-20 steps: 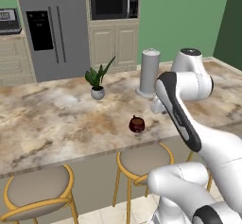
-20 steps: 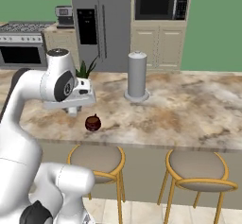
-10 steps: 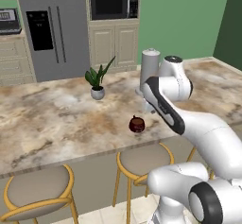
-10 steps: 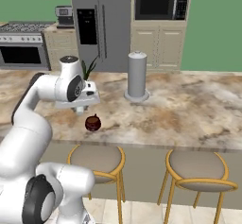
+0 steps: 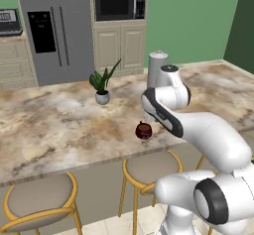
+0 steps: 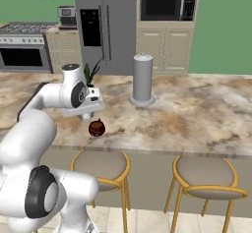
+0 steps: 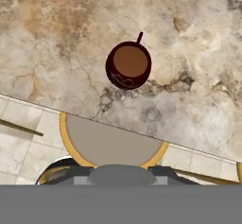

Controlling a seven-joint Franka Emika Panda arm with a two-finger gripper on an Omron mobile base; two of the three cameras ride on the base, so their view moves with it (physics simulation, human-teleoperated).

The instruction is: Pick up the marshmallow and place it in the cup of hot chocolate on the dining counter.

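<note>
while gripper (image 6: 87, 114) hovers closed above cup of hot chocolate (image 7: 128, 65) (no readable writing), counter (image 7: 198, 109) beneath.

no readable text, no labels, no brand marks, no numbers, no signs

Green-walled kitchen with pale cabinets and a stone-topped island

A grey refrigerator (image 5: 58, 30) stands against the back, beside beige cabinets holding a built-in black microwave (image 5: 118, 4). In the right base view a steel range (image 6: 24, 50) sits at the far left with a coffee machine (image 6: 66, 17) beside it. The mottled tan surface (image 5: 49, 130) runs across the front, with round yellow-framed stools (image 6: 206, 178) tucked under its edge above a pale tiled floor (image 7: 21, 142). Green walls (image 5: 193, 21) close the right side.
</note>
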